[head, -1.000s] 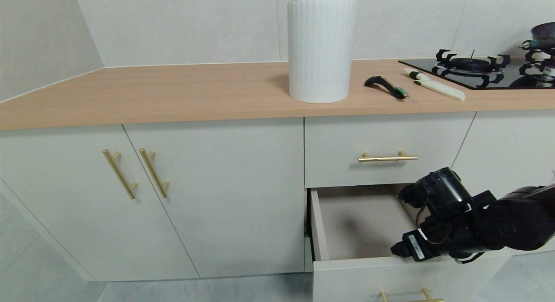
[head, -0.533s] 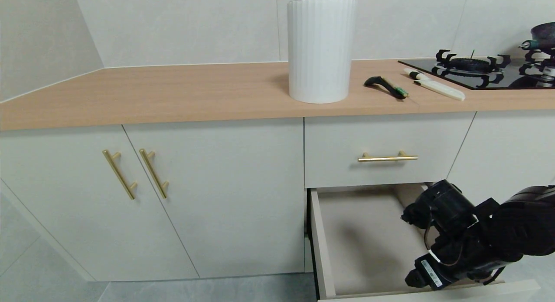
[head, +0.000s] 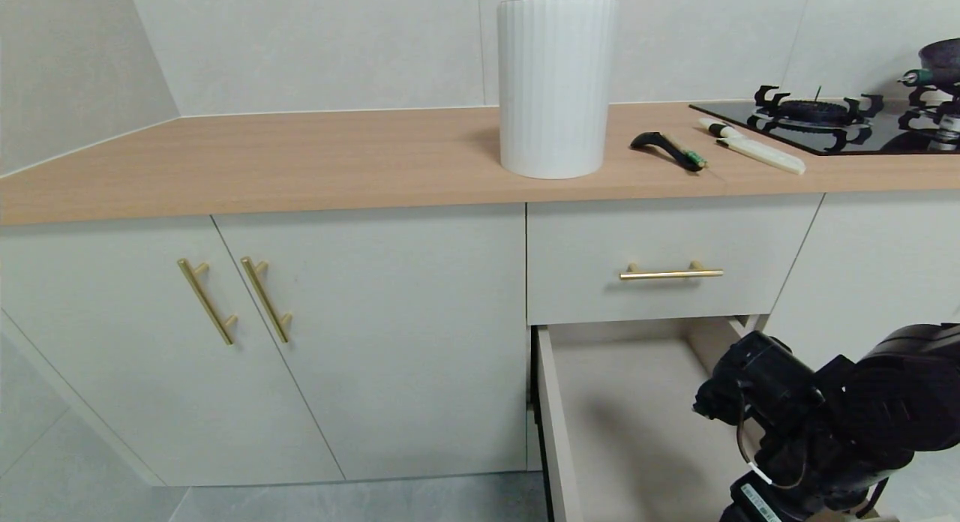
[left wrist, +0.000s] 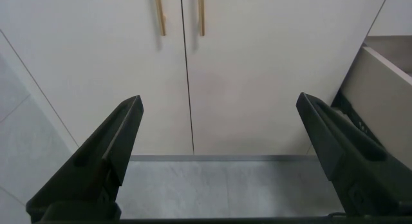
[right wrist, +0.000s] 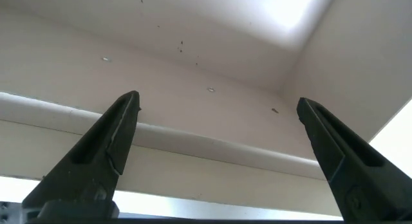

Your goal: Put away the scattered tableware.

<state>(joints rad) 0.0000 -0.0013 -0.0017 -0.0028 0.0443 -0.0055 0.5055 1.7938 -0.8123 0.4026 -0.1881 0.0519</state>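
Gaping wide, right claw (right wrist: 217,99) faces drawer (right wrist: 193,66) interior.

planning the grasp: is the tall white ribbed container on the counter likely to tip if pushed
Likely stable if pushed low: the white ribbed container stands upright, flat-bottomed on the counter. Its height suggests a high push could tip it.

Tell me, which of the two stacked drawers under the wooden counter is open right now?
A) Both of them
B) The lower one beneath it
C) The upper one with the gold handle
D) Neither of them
B: the lower drawer stands out from the cabinet with its bare pale inside showing, while the upper drawer with the gold handle sits flush and closed.
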